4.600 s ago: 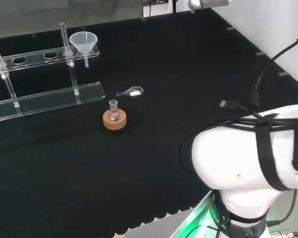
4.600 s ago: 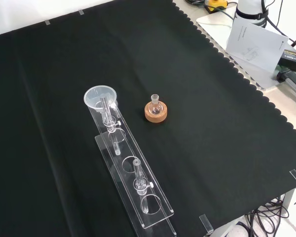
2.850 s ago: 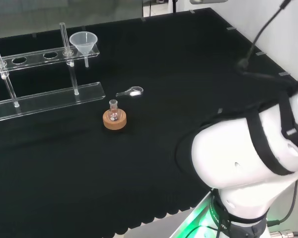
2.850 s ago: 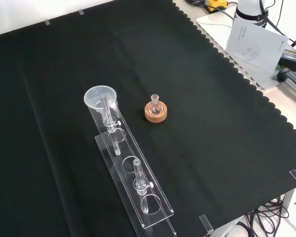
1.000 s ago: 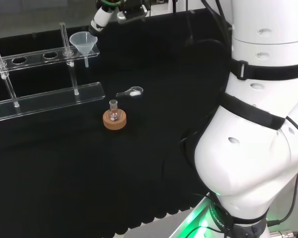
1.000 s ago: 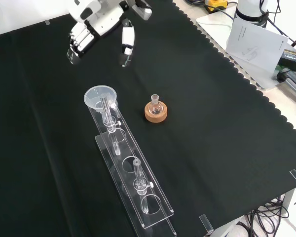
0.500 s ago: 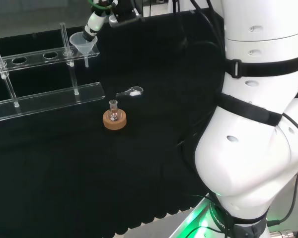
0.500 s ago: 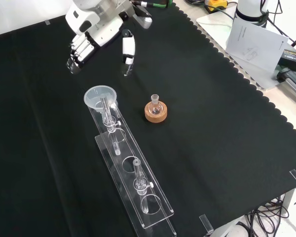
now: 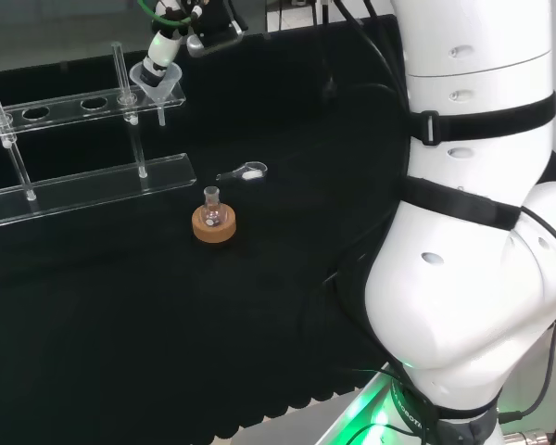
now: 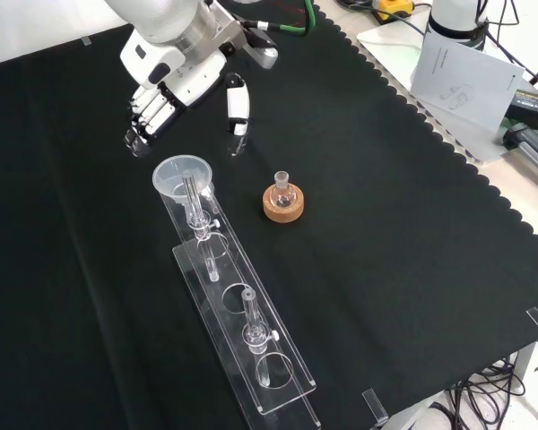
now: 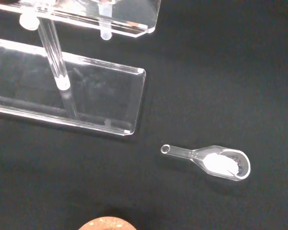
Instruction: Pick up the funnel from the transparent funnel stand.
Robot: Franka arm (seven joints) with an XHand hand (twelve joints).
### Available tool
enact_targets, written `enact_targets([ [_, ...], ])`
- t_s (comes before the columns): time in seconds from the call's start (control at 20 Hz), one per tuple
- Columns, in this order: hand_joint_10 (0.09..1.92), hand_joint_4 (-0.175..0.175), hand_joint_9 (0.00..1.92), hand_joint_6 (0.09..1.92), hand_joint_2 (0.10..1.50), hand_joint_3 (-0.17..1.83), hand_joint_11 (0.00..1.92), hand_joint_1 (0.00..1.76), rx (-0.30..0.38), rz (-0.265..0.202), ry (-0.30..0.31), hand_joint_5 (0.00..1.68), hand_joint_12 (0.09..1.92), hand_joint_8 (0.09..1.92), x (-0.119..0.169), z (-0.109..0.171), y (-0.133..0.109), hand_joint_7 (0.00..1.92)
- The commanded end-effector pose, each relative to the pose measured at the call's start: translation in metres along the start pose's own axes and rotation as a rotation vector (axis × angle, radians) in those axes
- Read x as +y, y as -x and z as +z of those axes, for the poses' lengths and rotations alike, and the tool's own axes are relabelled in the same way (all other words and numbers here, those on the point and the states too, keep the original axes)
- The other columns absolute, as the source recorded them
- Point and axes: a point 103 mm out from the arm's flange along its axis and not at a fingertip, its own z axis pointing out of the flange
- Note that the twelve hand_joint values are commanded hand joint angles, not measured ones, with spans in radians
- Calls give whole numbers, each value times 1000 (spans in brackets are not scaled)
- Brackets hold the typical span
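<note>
Counter (image 10: pixel 386 233): draped in black cloth, carrying all the ware.
Transparent funnel stand (image 10: pixel 238 313): long clear rack lying on the cloth, holes along its top rail.
Robot hand (image 10: pixel 175 67): released, fingers straight and spread, hanging just above the funnel's rim in the front view, holding nothing.
Funnel (image 10: pixel 183 176): seated in the end hole of the stand, spout down.
Small flask (image 10: pixel 282 190): upright on a cork ring (image 10: pixel 283 204), near the stand.
Clear scoop (image 11: pixel 211 160): lies on the cloth beside the stand's base, white powder in its bowl.
</note>
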Motion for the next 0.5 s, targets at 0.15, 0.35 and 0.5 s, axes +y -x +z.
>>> enact_targets([
  [0.15, 865, -27, 0, 87, 711, 291, 156, 600, -1, 18, -20, 33, 1563, 185, 11, 3, -13, 0],
  [0.35, 875, -28, 0, 87, 708, 293, 162, 603, 10, -8, -25, 36, 1564, 200, 18, 8, -14, 0],
  [0.5, 878, -28, 1, 87, 708, 295, 169, 602, 14, -15, -29, 36, 1565, 204, 23, 11, -12, 0],
])
